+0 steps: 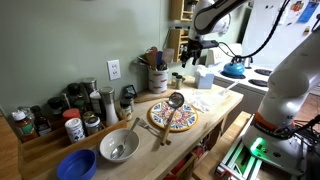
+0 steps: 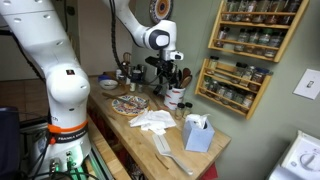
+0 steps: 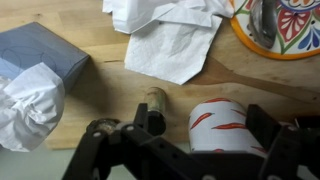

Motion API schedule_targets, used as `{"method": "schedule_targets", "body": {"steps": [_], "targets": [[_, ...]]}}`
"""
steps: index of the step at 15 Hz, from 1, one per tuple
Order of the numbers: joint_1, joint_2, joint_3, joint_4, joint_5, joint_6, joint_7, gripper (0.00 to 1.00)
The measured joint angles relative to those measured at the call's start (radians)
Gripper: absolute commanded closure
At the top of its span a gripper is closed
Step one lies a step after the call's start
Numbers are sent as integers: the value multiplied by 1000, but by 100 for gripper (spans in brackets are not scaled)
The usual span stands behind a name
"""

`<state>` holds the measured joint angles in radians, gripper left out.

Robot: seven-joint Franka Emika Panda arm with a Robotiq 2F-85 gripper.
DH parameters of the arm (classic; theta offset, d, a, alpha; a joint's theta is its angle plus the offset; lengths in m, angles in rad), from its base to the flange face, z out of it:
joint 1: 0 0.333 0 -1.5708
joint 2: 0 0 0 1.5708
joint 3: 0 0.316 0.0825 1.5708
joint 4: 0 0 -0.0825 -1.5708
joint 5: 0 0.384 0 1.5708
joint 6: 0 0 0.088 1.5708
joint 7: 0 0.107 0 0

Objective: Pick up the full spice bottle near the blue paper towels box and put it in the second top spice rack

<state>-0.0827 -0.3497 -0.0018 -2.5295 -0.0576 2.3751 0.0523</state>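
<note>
Hovering wide apart and empty, the gripper point(image 3: 182, 125) frames a round red-streaked white jar point(image 3: 224, 125) — smooth wooden counter point(image 3: 110, 85) beneath.

An exterior view looks from one end along the wooden tabletop point(image 1: 218, 104), with the wall on its left and the arm close by. The opposite end is the other vantage, close behind the blue paper towels box point(image 2: 198, 134), with the spice rack point(image 2: 245, 55) on the wall at right. The wrist view looks straight down from close above the wood, the gripper point(image 3: 200, 138) entering from its lower edge. All three views share the patterned plate point(image 1: 172, 118) point(image 2: 129, 103) point(image 3: 290, 35). The box point(image 3: 45, 50) appears in the wrist view too.
</note>
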Motion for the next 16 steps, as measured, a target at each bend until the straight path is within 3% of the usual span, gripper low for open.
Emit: {"method": "schedule_targets", "body": {"steps": [8, 16], "targets": [[-22, 256, -32, 139, -30, 86, 0, 0], [-21, 415, -42, 224, 16, 140, -21, 0]]}}
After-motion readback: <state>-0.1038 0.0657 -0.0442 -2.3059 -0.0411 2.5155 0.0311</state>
